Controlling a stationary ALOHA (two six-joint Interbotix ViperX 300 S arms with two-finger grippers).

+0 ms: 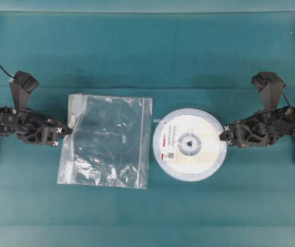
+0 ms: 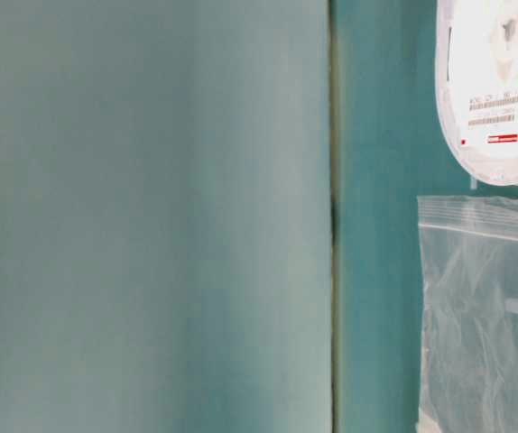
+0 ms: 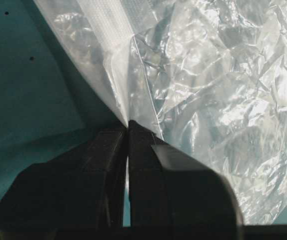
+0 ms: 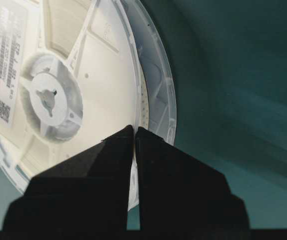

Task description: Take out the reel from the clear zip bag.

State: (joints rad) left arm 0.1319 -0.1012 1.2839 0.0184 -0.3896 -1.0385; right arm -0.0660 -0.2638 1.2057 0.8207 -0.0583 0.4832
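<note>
Clear zip bag pinched by left jaws; right jaws pinch reel.

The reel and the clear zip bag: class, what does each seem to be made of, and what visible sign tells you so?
The reel: seemingly rigid moulded plastic, white to translucent, smooth; its thin rim and spoked hub keep a crisp shape, and a printed label sits on its face.
The clear zip bag: apparently thin, soft, glossy plastic film; it is see-through, creased, and catches bright glints.
</note>
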